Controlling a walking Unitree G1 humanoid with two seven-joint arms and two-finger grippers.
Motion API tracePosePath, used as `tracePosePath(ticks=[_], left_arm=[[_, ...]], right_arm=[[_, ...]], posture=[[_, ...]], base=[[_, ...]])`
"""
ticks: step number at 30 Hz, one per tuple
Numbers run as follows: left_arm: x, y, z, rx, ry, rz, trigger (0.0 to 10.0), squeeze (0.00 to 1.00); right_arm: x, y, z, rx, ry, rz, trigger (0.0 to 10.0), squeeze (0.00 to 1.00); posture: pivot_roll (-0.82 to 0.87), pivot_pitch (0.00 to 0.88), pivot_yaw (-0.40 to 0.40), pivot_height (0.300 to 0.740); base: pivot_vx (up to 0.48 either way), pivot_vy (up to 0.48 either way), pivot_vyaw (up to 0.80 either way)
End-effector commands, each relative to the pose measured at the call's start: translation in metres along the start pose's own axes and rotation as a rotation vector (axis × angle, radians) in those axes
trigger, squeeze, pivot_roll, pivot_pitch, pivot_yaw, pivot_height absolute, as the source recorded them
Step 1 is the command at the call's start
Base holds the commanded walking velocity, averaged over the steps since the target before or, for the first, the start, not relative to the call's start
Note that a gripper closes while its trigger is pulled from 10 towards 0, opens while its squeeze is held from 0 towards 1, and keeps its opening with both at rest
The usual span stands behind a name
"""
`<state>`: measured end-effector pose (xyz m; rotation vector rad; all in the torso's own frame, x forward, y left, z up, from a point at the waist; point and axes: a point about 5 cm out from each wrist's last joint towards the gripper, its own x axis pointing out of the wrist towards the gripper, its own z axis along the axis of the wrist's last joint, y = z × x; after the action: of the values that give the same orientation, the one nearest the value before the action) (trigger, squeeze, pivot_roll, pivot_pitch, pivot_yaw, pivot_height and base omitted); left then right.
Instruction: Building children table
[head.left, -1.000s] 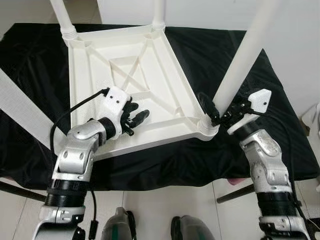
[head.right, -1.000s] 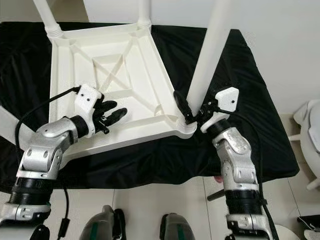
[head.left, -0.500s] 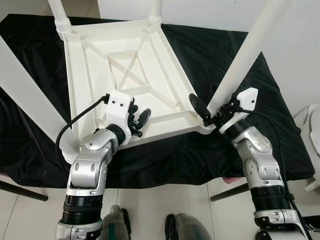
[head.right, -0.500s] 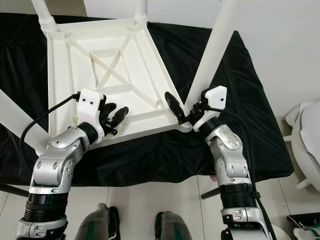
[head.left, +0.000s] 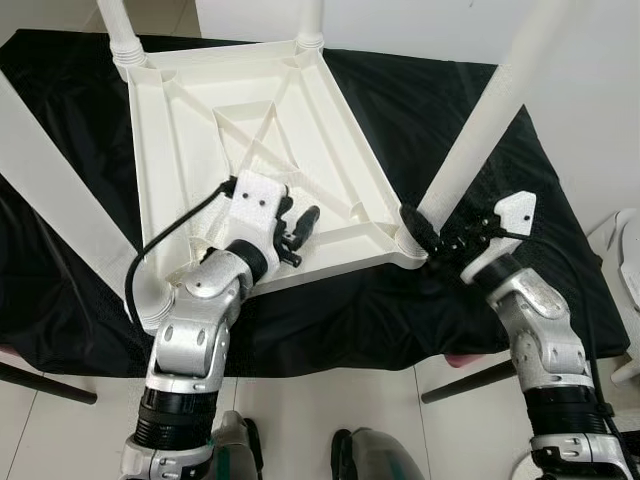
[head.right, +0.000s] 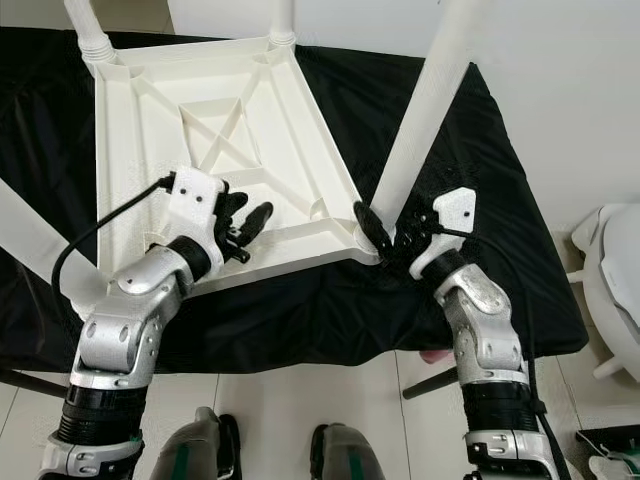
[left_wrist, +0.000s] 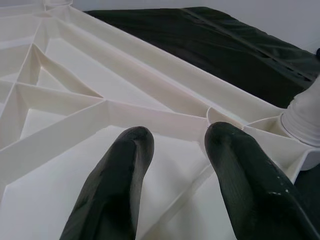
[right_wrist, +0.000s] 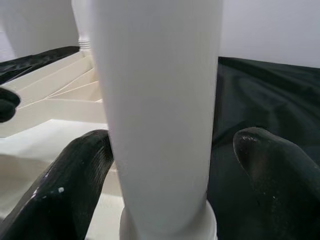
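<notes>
The white table top (head.left: 260, 150) lies upside down on the black cloth (head.left: 440, 120). The right gripper (right_wrist: 165, 165) has its 2 fingers spread around the near-right leg (head.left: 480, 130), close to its base. The left gripper (head.left: 300, 225) hovers over the ribbed underside, fingers spread and holding nothing.

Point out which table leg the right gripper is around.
The leg at the tabletop's near right corner: the right gripper's open fingers straddle its base. The other legs stand at corners away from it.
</notes>
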<state>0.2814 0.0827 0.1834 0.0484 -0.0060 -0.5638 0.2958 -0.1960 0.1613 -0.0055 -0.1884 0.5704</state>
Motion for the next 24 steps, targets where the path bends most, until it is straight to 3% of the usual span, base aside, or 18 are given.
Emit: tracePosePath(ticks=[1, 2, 5, 8, 12, 24], left_arm=[[-0.002, -0.006, 0.002, 0.013, -0.018, -0.03, 10.0, 0.0], [-0.002, -0.006, 0.002, 0.013, -0.018, -0.03, 10.0, 0.0], [-0.005, -0.024, 0.002, 0.009, -0.031, -0.164, 10.0, 0.0], [-0.006, -0.026, 0.001, 0.01, -0.032, -0.184, 10.0, 0.0], [-0.017, -0.034, -0.011, 0.048, 0.015, -0.361, 10.0, 0.0], [-0.014, -0.045, -0.018, 0.058, 0.036, -0.387, 10.0, 0.0]], right_arm=[[-0.002, -0.006, -0.002, 0.003, 0.012, 0.007, 10.0, 0.0], [-0.002, -0.006, -0.002, 0.003, 0.012, 0.007, 10.0, 0.0], [0.005, -0.013, -0.003, -0.039, 0.034, 0.043, 10.0, 0.0], [0.007, -0.014, -0.004, -0.05, 0.039, 0.046, 10.0, 0.0], [0.021, -0.018, -0.006, -0.05, 0.051, 0.069, 10.0, 0.0], [0.03, -0.015, -0.015, -0.051, 0.089, 0.153, 10.0, 0.0]], posture=[[-0.15, 0.057, -0.016, 0.74], [-0.15, 0.057, -0.016, 0.74], [-0.13, 0.035, -0.022, 0.74], [-0.13, 0.035, -0.022, 0.74], [-0.11, 0.002, -0.037, 0.74], [-0.09, 0.0, -0.043, 0.74]], base=[[0.0, 0.0, 0.0], [0.0, 0.0, 0.0], [0.0, 0.0, 0.0], [0.0, 0.0, 0.0], [0.0, 0.0, 0.0], [0.0, 0.0, 0.0]])
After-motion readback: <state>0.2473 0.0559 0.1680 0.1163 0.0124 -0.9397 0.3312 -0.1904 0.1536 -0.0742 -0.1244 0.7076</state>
